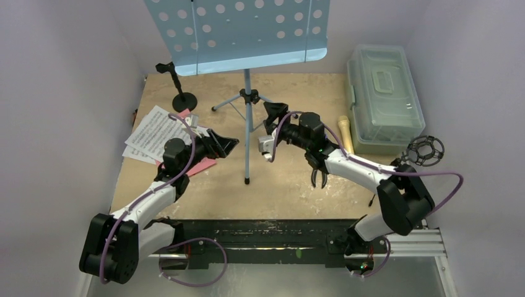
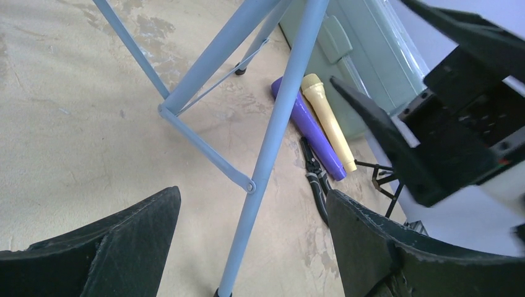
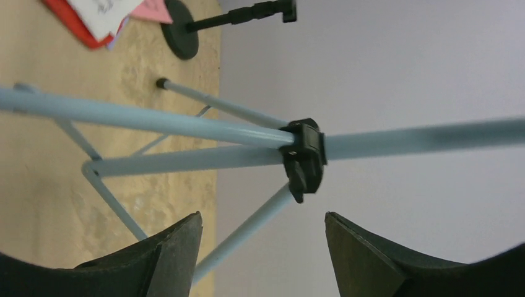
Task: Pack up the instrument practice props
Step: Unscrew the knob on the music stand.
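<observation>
The light-blue perforated music desk (image 1: 235, 31) stands on its pole (image 1: 247, 124) and tripod legs at the table's middle. My left gripper (image 1: 228, 147) is open just left of the pole; in the left wrist view one leg (image 2: 272, 142) runs between its fingers, untouched. My right gripper (image 1: 270, 133) is open just right of the pole, and the black hub (image 3: 303, 158) sits beyond its fingertips. The purple microphone (image 2: 312, 133) and cream microphone (image 2: 328, 120) lie side by side by the box. The round-base pole (image 1: 181, 93) stands back left. White and red pages (image 1: 155, 133) lie under my left arm.
The translucent grey-green box (image 1: 384, 96) sits shut at the right. A pair of black-handled pliers (image 1: 319, 174) lies under my right arm, and a black round mic cage (image 1: 427, 150) sits at the table's right edge. Walls close in on three sides.
</observation>
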Controlling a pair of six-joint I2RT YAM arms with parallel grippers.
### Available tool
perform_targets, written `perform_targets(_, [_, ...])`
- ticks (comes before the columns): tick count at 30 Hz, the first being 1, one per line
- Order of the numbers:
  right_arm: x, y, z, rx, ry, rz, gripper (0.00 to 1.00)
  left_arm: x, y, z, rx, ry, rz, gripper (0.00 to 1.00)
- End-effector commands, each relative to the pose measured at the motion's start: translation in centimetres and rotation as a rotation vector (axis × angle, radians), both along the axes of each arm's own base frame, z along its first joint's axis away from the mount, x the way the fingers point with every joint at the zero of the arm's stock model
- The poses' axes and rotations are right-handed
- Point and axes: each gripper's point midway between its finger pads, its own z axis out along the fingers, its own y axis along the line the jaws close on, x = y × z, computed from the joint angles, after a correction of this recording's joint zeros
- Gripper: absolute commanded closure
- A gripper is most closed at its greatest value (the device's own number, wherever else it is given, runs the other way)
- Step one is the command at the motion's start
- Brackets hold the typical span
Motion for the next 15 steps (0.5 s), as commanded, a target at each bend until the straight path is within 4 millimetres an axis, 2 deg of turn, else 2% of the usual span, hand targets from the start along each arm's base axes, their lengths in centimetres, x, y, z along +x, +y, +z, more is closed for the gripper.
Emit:
perform_targets(1, [-1.3, -0.4, 2.5, 0.369, 0.431, -0.091, 0.24, 0.2, -0.2, 1.3, 0.009, -0.056, -0.009, 0.13])
perform_targets(8, [-3.8, 0.7, 2.8, 0.716, 0.907, -0.107, 0.21, 0.3, -0.1, 1.3, 0.017, -0.047, -0.003, 0.13])
perform_targets(13, [-1.7, 0.1, 4.5, 1.090, 1.109, -0.226, 0.23, 0.4, -0.1, 1.2, 0.023, -0.043, 0.000, 0.13])
perform_targets(15, [-1.2, 0.5, 5.3, 1.190, 1.185, -0.245, 0.24, 0.4, 0.0, 1.1, 0.026, -0.038, 0.001, 0.13])
